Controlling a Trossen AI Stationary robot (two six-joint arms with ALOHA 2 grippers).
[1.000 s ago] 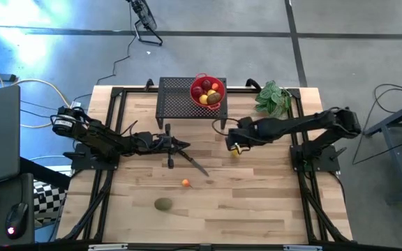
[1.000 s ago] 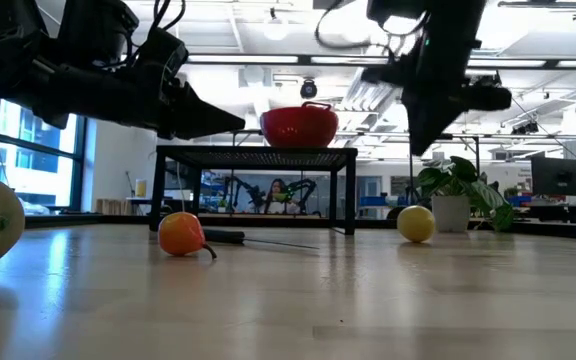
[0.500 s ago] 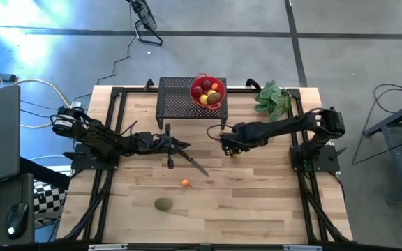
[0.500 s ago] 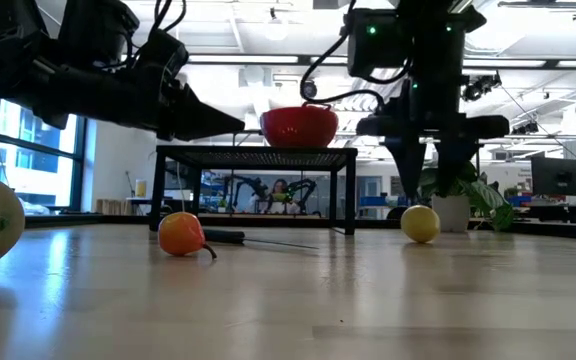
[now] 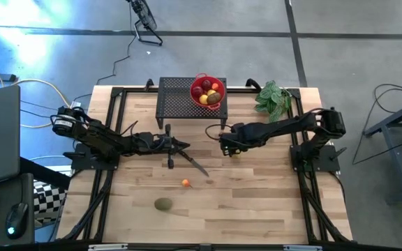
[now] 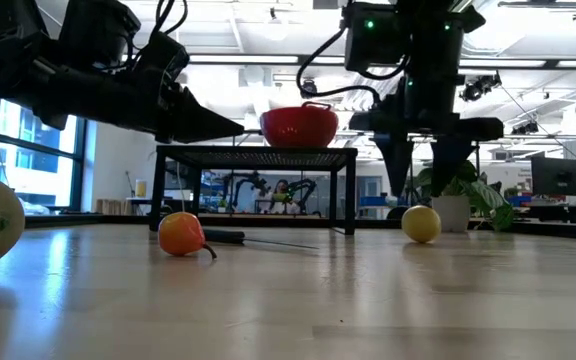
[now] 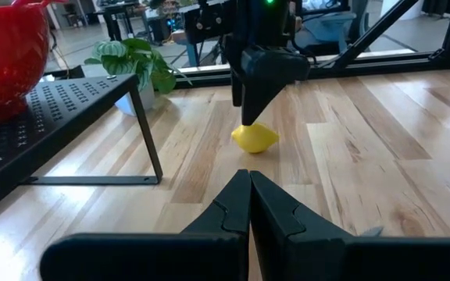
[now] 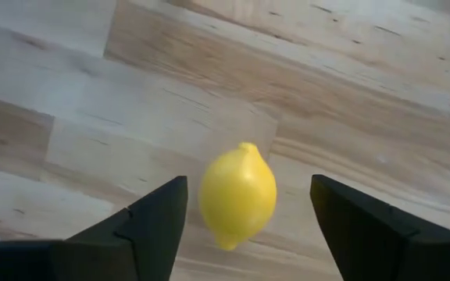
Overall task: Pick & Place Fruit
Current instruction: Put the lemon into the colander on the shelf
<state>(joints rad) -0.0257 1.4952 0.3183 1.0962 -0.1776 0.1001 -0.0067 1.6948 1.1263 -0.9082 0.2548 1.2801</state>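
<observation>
Since a second ago the right arm has come down, and its right gripper (image 5: 227, 146) now hangs lower over the lemon (image 8: 237, 195); the fingers have also parted wide. From the right wrist camera the two dark fingers (image 8: 154, 212) stand apart on either side of the lemon, neither one touching it, and the fruit lies on the bare wooden table (image 5: 257, 202) between and just below them. The low view shows the same: the gripper's tips sit above the lemon's top (a sliver of room background shows between them).

No brand, label or writing can be read anywhere in these pictures.

The left gripper (image 5: 184, 148) is pressed shut, fingers together, hovering above the table left of centre, close over the slim dark-handled knife (image 5: 195, 164). Nothing is held in it.

Other fruit: a tiny orange one (image 5: 185, 183) lies on the table in front of the knife, and a brown-green kiwi (image 5: 163, 204) lies nearer the front edge, well apart from both grippers. A red bowl (image 5: 199, 80) on the black perforated rack (image 5: 174, 97) at the back holds dark red, yellow and brownish pieces. A green leafy bunch (image 5: 273, 97) sits at the back right corner.
</observation>
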